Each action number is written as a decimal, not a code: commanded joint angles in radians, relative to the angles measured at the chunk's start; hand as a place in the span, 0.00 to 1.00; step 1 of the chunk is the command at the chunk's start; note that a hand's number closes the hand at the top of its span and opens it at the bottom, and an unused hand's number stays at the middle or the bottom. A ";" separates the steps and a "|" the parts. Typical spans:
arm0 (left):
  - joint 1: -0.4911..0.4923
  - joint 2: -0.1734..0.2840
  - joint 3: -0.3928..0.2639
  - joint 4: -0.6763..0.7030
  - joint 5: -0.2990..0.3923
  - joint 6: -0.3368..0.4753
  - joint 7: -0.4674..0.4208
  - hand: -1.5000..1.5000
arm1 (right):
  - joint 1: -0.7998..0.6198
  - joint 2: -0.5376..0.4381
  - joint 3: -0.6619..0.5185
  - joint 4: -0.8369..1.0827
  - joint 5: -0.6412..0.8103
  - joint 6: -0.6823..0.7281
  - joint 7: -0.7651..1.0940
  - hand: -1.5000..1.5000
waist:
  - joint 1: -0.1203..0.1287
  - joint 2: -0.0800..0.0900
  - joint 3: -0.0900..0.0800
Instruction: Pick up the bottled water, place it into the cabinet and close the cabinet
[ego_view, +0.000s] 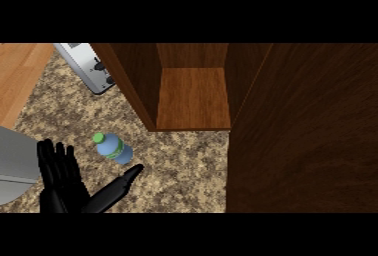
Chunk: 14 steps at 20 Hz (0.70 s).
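Currently, head view: bottled water (113, 148) upright on table (184, 170), near open cabinet (193, 95), toaster (88, 65) behind. Left robot hand (63, 177) open, fingers straight, holding nothing, thumb just beside bottle. Right robot hand unseen. Advice: close around bottle body, keep upright, lift clear before cabinet shelf.

You see a speckled stone tabletop (177, 165), a dark wood cabinet (193, 95) beyond the matt black hand (63, 185), and a clear plastic bottled water (114, 149) just beside it.

One bottle (114, 148), one cabinet (193, 95), one toaster (90, 66).
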 joint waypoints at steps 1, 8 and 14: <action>0.039 -0.018 0.076 0.088 0.149 -0.087 -0.146 0.00 | 0.110 -0.013 -0.039 -0.175 -0.090 0.014 0.029 0.00 | 0.003 -0.001 0.000; -0.089 -0.018 0.239 0.395 0.330 -0.241 -0.331 0.00 | 0.145 -0.019 -0.025 -0.188 -0.090 0.045 -0.007 0.00 | -0.002 0.004 0.000; -0.141 -0.019 0.262 0.640 0.467 -0.310 -0.553 0.00 | 0.188 0.000 -0.047 -0.124 -0.062 0.078 -0.102 0.00 | -0.005 0.002 0.001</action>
